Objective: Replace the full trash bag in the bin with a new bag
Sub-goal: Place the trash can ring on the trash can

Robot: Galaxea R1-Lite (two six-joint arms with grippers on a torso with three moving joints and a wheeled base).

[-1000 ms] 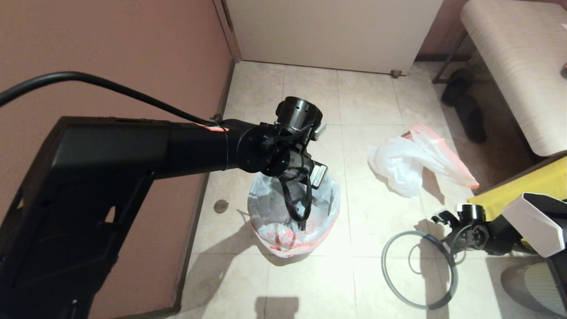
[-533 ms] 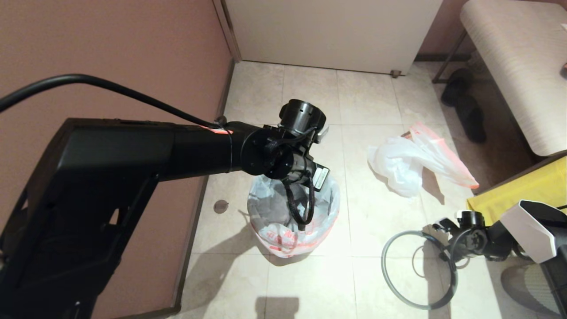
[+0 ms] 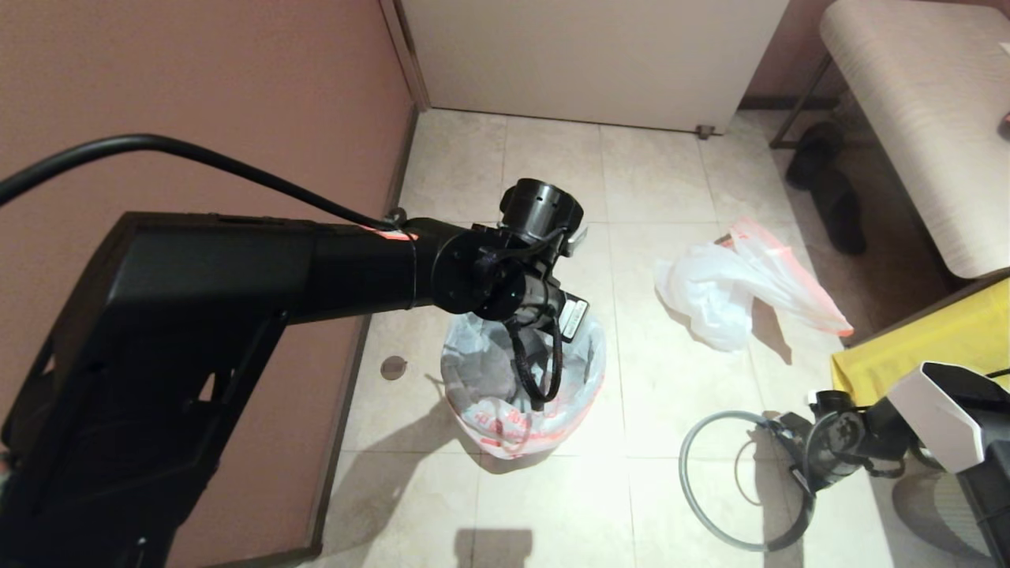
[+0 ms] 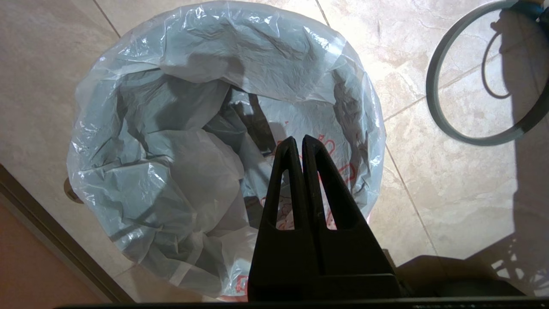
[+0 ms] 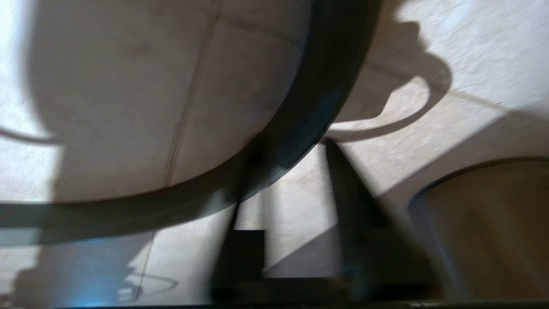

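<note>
On the tiled floor (image 3: 671, 181) by the pink wall, the robot's big black left arm reaches out over the bin (image 3: 505, 454). Only a bit of the bin shows, because the new bag (image 3: 521, 379) with red drawings covers it and folds over its edge. The bag looks open and crumpled inside, with nothing in it.

Next in size, the full trash bag (image 3: 742, 288) with pink handles lies on the floor, well apart from the bin, near a bench and a yellow bag (image 3: 931, 339).

Then comes the grey ring (image 3: 694, 505), lying flat on the floor to the right of the bin.

The left hand (image 4: 300, 143) hangs just above the new bag, its two fingers pressed together and holding nothing.

The right hand (image 3: 793, 442) is down low at the edge of the grey ring. In its own blurry view one finger sits on each side of the ring's band, and they seem to be closing on it.

So the old bag is out and the new bag is in. I think the step now is picking up the ring. Next, the right hand would need a firm hold, then lift the ring, carry it over the bin, and push it down evenly so the bag stays put.
</note>
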